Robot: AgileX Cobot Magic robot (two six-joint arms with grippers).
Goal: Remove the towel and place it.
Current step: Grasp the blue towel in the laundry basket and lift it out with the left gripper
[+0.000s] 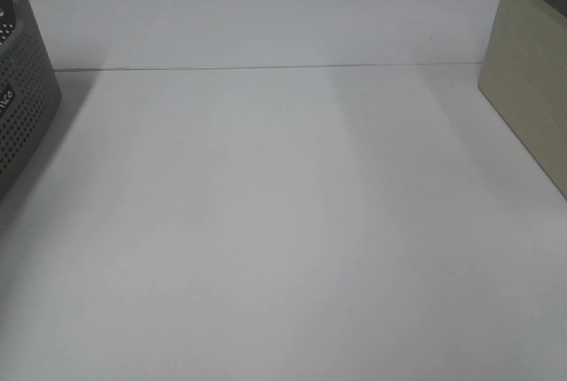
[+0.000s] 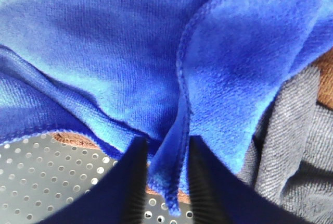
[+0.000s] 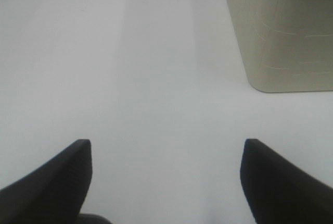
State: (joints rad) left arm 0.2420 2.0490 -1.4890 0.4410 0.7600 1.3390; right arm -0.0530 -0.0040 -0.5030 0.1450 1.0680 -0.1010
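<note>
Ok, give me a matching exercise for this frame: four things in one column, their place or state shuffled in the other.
1. towel
2. right gripper
3. grey perforated basket
4. beige bin

a. at the right edge of the high view
b. open above the table
c. fold pinched in the left gripper
d. at the left edge of the high view

Pairs: 1-c, 2-b, 3-d, 4-a.

table (image 1: 283,239) middle open | grey basket (image 1: 25,97) blocks left edge | beige bin (image 1: 532,89) blocks right edge
</note>
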